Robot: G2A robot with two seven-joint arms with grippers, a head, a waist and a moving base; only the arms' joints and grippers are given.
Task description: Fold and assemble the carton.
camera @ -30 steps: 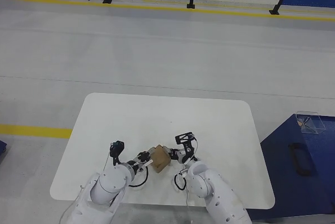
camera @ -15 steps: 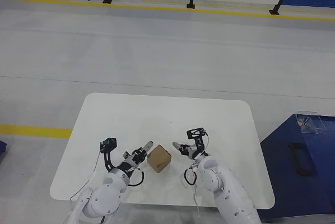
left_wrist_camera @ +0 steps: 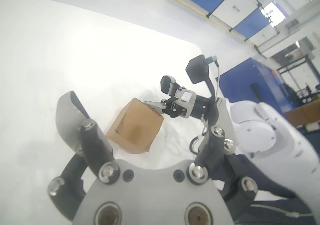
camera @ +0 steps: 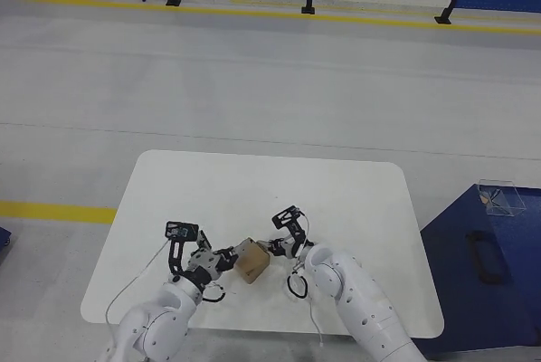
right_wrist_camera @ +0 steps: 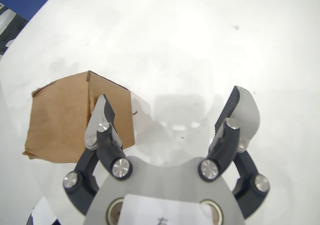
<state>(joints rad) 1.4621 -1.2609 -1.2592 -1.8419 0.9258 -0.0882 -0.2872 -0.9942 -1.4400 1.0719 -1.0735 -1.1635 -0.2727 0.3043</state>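
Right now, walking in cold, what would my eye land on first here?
A small brown carton sits on a white table, toward the robot's side. Two open grippers flank it: the left gripper on one side, and the right gripper on the other, close against the carton's corner.
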